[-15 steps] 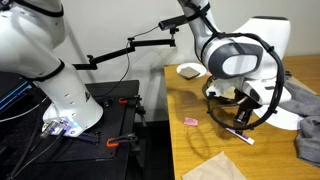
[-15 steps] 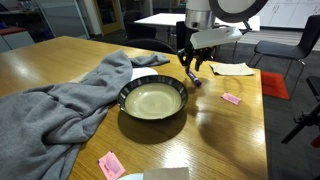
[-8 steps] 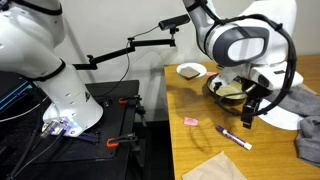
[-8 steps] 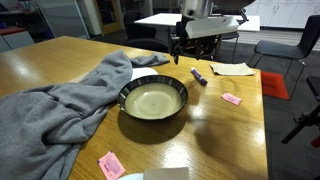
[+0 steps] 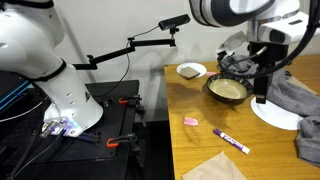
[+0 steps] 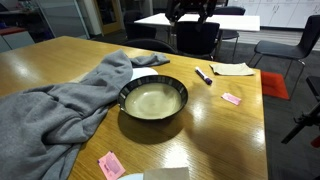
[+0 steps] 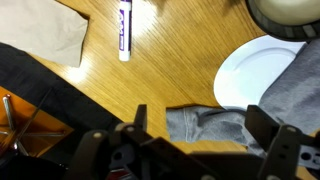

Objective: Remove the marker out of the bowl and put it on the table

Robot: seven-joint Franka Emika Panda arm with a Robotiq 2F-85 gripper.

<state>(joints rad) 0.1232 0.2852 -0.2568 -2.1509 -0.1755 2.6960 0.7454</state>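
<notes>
The purple and white marker [image 5: 231,141] [image 6: 203,75] [image 7: 124,30] lies flat on the wooden table [image 5: 195,145] [image 6: 225,130], outside the bowl. The dark-rimmed bowl [image 5: 227,90] [image 6: 153,98], pale yellowish inside, holds nothing; in the wrist view only its edge [image 7: 285,12] shows at the top right. My gripper [image 5: 261,97] [image 7: 200,125] hangs high above the table, well clear of the marker, open and empty. In an exterior view the gripper [image 6: 193,10] is partly cut off at the top edge.
A grey cloth [image 5: 300,95] [image 6: 60,100] [image 7: 220,125] lies beside the bowl, partly over a white plate [image 5: 275,113] [image 7: 255,75]. Around them are a small white plate [image 5: 191,71], a flat pink packet [image 5: 190,121] [image 6: 232,99] and a brown paper sheet [image 5: 215,168] [image 7: 45,35].
The gripper opened and let go of the marker, which now rests on the table. The arm then rose away from it.
</notes>
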